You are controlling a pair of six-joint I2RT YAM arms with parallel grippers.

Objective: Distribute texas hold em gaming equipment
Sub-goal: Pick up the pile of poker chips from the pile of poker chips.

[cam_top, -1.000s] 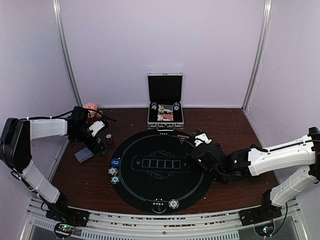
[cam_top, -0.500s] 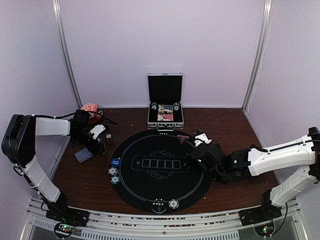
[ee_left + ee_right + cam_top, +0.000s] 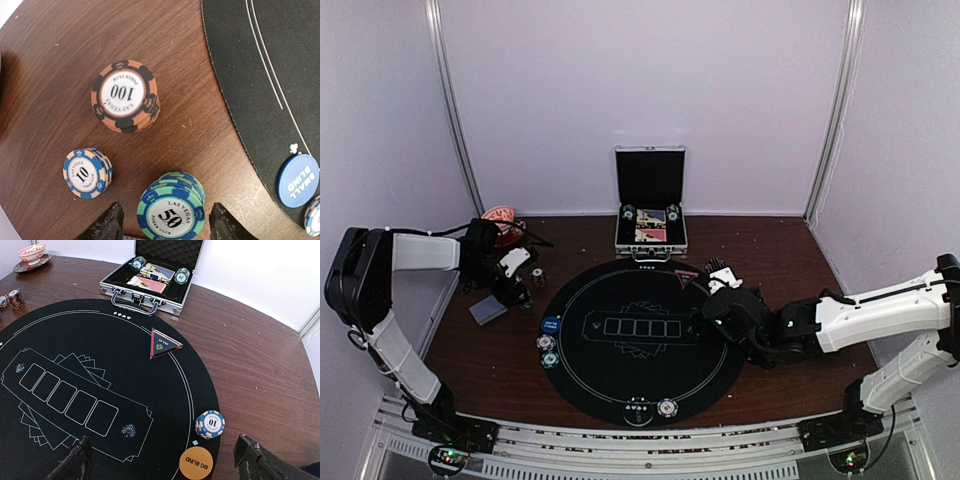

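a stack of green poker chips (image 3: 172, 200) marked 50 sits on the brown wooden table (image 3: 50, 60), just left of the round black mat (image 3: 260, 75). the left gripper (image 3: 167, 220) points straight down over it, with one of its black fingertips (image 3: 107, 225) on each side of the stack. its jaws are part open and close to the chips, with a thin gap showing, so they are not clamped.

near it on the wood is a blue stack marked 10 (image 3: 86, 172), and further off an orange-and-black stack marked 100 (image 3: 125, 95). a blue small blind disc (image 3: 298, 180) lies on the mat's edge.

from above, the left arm folds back at the far left. its forearm reaches right to the chips, and a deck of grey-blue cards (image 3: 488, 311) lies just beside the gripper.

the right arm stretches low from the right, its wrist over the mat's right edge. the right gripper (image 3: 167, 462) has its jaws spread wide and empty. below it lie an orange big blind disc (image 3: 196, 463) and a blue 10 stack (image 3: 210, 424). a triangular all-in marker (image 3: 165, 344) lies further on. at the back, the open silver case (image 3: 167, 250) holds cards and chips.
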